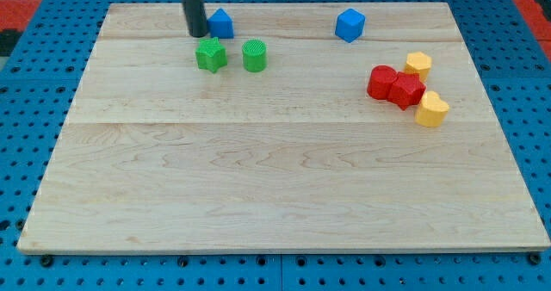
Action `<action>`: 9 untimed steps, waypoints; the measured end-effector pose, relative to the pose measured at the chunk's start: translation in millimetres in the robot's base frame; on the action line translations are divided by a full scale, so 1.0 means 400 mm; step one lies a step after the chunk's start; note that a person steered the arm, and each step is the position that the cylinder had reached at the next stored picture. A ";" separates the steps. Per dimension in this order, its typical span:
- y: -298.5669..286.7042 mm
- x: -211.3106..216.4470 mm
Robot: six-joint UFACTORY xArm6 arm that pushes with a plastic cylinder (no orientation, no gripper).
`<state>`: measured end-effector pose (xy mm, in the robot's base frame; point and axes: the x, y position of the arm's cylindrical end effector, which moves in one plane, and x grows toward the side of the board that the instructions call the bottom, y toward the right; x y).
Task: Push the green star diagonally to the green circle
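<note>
Board's top edge close behind my tip [198, 33], green star [210, 55] just below-right, green circle [254, 56] beyond it, open wood below; rod upright, no fingers.

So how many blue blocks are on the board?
2. One blue block sits near the view's top left, right beside my tip, partly behind the rod. The other blue block is at the view's top, right of centre. None seem hidden.
</note>
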<state>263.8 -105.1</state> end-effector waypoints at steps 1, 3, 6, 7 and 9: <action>0.004 0.092; -0.100 0.141; 0.025 0.223; -0.159 0.253; -0.181 0.253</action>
<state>364.9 -177.6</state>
